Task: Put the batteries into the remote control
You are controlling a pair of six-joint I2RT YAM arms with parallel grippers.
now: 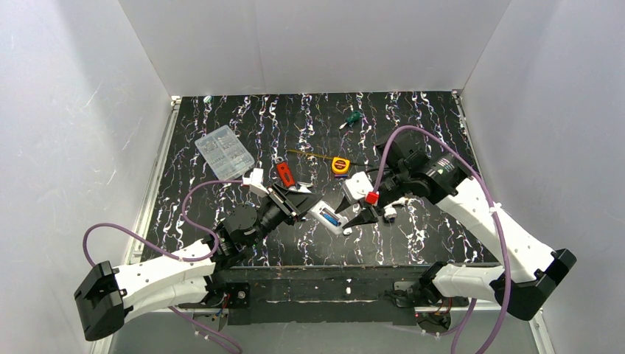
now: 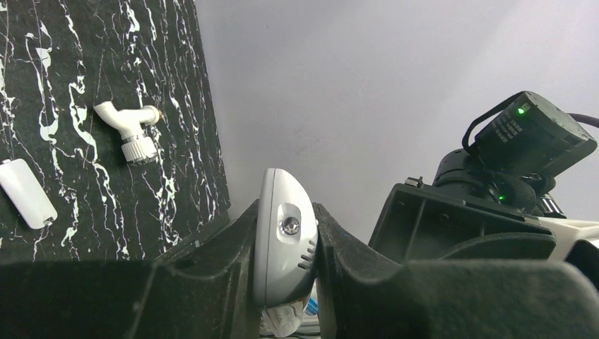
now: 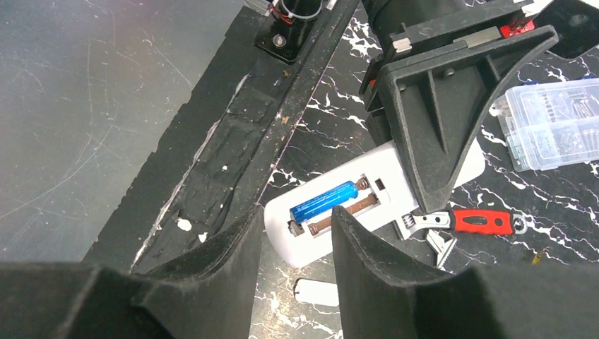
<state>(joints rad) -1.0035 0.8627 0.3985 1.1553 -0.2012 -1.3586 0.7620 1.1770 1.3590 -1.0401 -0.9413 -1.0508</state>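
The white remote control (image 1: 322,215) lies back-up, its battery bay uncovered. My left gripper (image 1: 304,203) is shut on its far end; the left wrist view shows the jaws (image 2: 285,212) clamping the remote's rounded end (image 2: 277,247). In the right wrist view one blue battery (image 3: 323,201) lies in the upper slot of the remote (image 3: 385,166). The lower slot shows only a bare brownish bar. My right gripper (image 3: 297,236) is open and empty, just above the remote's near end, also seen in the top view (image 1: 361,215). Another battery lies on the mat just in front of the yellow tape measure.
The white battery cover (image 3: 318,292) lies on the mat by the remote's near end. A white pipe fitting (image 2: 131,131), red-handled wrench (image 3: 480,221), clear parts box (image 1: 223,151), yellow tape measure (image 1: 340,165) and green screwdriver (image 1: 352,118) lie around.
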